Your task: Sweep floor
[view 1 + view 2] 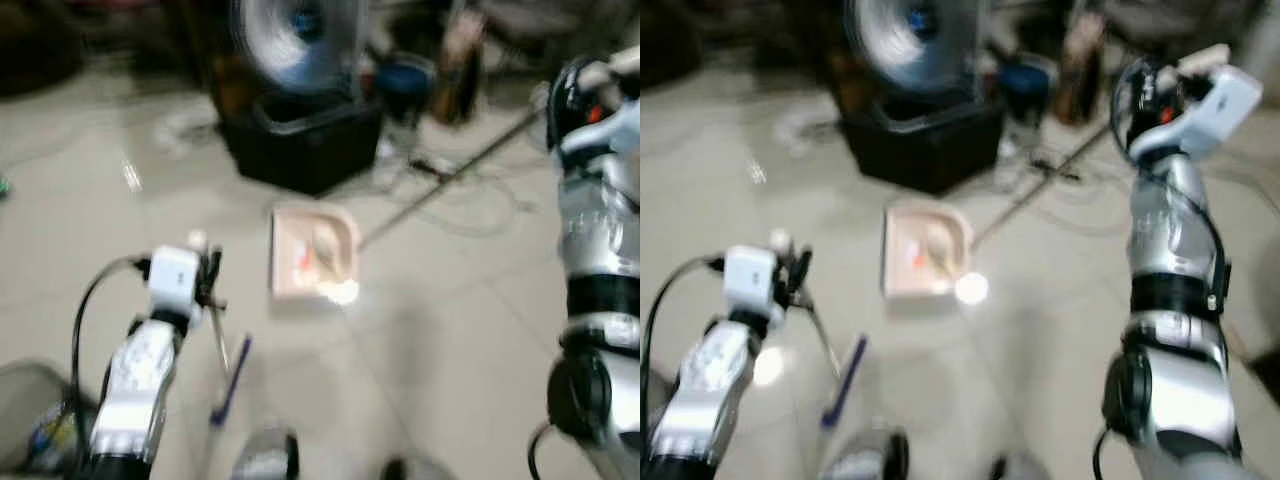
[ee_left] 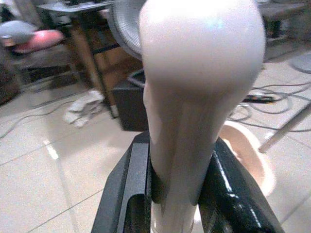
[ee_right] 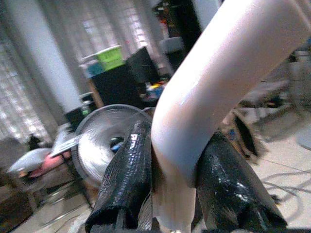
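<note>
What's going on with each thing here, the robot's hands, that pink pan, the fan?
Left gripper: fingers shut on a pale handle.
Right gripper: fingers shut on a pale curved handle.
Dustpan: held up off the floor, debris inside.
Fan: upright behind a black bin; too blurred to tell if running.

Glossy plastic, shiny tile, bright metal

The pale handle looks smooth glossy plastic; the floor is shiny tile; the fan has a bright metal grille; the 2 fingers are glossy black.
</note>
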You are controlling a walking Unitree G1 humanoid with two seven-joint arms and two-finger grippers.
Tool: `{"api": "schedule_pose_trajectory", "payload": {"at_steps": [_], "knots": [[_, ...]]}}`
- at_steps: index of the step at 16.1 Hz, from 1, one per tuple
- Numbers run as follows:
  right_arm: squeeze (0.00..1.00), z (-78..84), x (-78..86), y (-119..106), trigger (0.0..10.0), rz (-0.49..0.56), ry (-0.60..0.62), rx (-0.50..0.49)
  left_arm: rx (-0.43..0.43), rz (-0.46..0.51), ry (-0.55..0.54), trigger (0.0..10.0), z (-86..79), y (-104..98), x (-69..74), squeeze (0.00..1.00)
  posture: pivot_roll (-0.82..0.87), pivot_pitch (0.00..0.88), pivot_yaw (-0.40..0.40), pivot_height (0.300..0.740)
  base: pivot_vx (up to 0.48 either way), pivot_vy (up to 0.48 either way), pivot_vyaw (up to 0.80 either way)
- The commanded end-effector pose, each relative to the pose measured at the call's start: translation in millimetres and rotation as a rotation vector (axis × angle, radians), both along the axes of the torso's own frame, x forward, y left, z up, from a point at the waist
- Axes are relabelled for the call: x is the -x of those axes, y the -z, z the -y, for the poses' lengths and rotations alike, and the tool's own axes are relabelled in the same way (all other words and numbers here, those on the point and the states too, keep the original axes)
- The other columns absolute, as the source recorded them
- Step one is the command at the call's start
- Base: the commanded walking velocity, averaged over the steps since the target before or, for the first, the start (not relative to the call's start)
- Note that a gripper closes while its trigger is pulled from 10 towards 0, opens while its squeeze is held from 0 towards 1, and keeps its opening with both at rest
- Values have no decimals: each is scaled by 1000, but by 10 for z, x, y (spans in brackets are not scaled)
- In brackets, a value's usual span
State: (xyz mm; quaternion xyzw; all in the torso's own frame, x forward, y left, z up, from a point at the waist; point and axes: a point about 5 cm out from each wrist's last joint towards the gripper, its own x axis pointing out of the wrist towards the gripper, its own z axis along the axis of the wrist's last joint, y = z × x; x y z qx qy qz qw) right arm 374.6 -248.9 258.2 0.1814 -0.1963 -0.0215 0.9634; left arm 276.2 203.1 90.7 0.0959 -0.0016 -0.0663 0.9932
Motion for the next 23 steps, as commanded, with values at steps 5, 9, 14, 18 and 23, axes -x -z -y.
{"api": "schedule_pose_trajectory", "payload": {"at_steps": [5,9,14,18,23], "knots": [[0,-23,108,-303,10000,114,11,-14,-1,23,-21,10000,45,-42,55,0,2,116,40,740,0,0,800],[0,-98,89,-491,10000,172,-8,-44,-2,23,-24,10000,55,-34,97,0,27,101,15,740,0,0,800],[0,-244,7,-518,10000,175,-46,-71,9,28,-33,10000,0,-55,174,0,60,98,1,740,0,0,800],[0,-334,-21,-468,10000,164,-75,-80,7,23,-40,10000,-2,-38,232,0,75,99,-5,740,220,0,800],[0,-378,-61,-461,10000,166,-71,-92,5,33,-53,10000,-50,-87,246,0,94,104,-5,740,376,0,800]]}}
